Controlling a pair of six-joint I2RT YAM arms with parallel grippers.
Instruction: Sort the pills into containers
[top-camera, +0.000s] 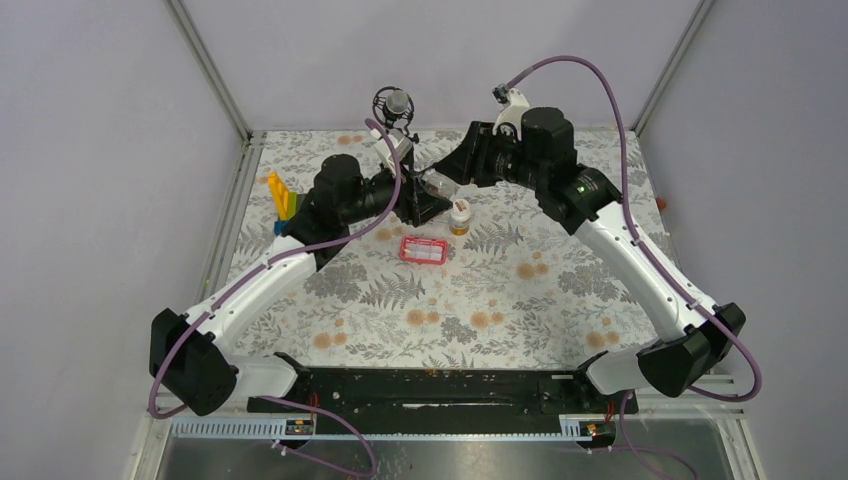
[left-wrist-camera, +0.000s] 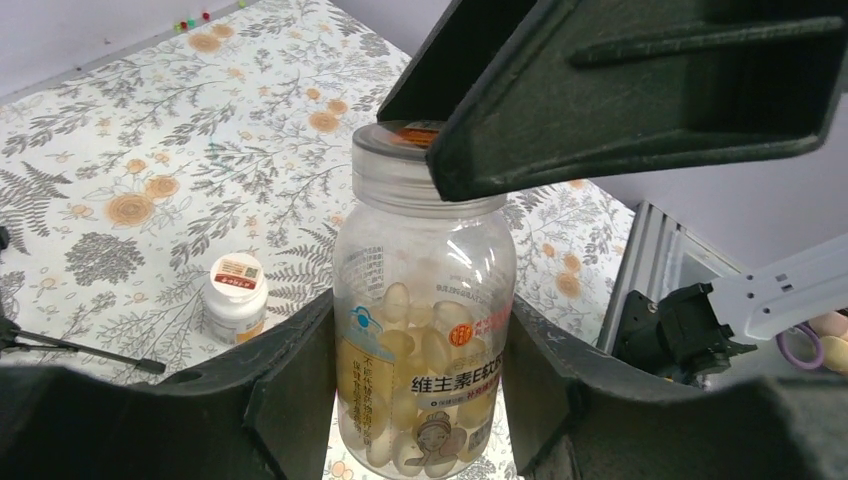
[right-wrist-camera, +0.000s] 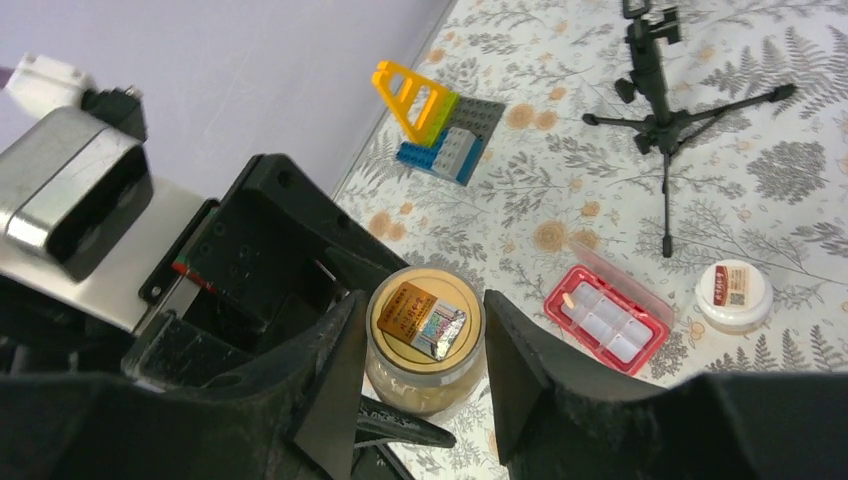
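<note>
I am holding one small clear yellowish bottle (left-wrist-camera: 425, 330) with both arms at the same time, at the far middle of the surface (top-camera: 520, 300), which is covered with a flowered cloth. My left jaws are closing on the body of the bottle, one black finger (left-wrist-camera: 290, 390) pressing on each side of it. My right jaws are gripping its golden cap from the two sides, and the cap is sitting on the neck. Through the clear wall I am seeing many pale yellowish pills (left-wrist-camera: 398, 300) piled inside. The bottle seems to be lifted off the cloth, but I cannot tell this for sure. Just beside it, on the near side, a small white-capped bottle with an orange label (right-wrist-camera: 733, 295) is standing upright. The flat pink compartment box (right-wrist-camera: 558, 298) is lying open near that bottle, not touching it. A black tripod (right-wrist-camera: 660, 110) is standing beyond them, and a blue, yellow and grey toy-brick block (right-wrist-camera: 435, 125) is resting at the left edge.
</note>
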